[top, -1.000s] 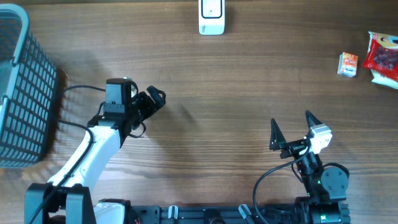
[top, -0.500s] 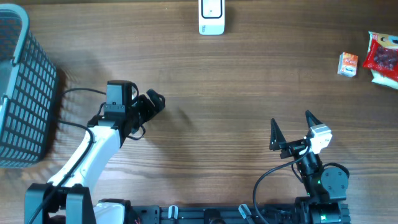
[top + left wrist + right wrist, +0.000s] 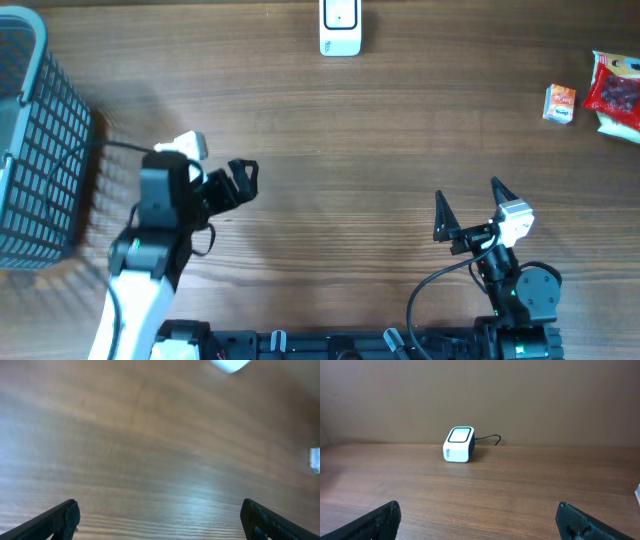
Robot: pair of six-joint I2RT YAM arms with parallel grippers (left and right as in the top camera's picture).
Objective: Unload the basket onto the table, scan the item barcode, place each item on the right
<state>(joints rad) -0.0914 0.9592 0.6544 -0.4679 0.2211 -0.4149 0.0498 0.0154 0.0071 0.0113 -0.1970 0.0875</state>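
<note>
Overhead view: a wooden table [image 3: 380, 130] carries a white barcode scanner [image 3: 340, 27] at the middle of its far edge, a grey mesh basket [image 3: 35, 150] at the left edge, and, near the far right corner, a small orange-and-white box [image 3: 560, 103] just beside a red snack packet [image 3: 616, 92]. Both items lie well apart from either arm and neither is held. The right gripper [image 3: 468, 210] stands near the front edge with its jaws spread wide and empty; the left gripper [image 3: 238, 180] hovers left of centre, likewise wide and empty, its wrist view blurred. The deciding relation is that the items lie toward the far right from the right gripper, which makes the right arm clearly the nearer one. The box's long axis appears to run roughly front to back. From the right wrist view the scanner [image 3: 458, 444] sits ahead and to the left.
</note>
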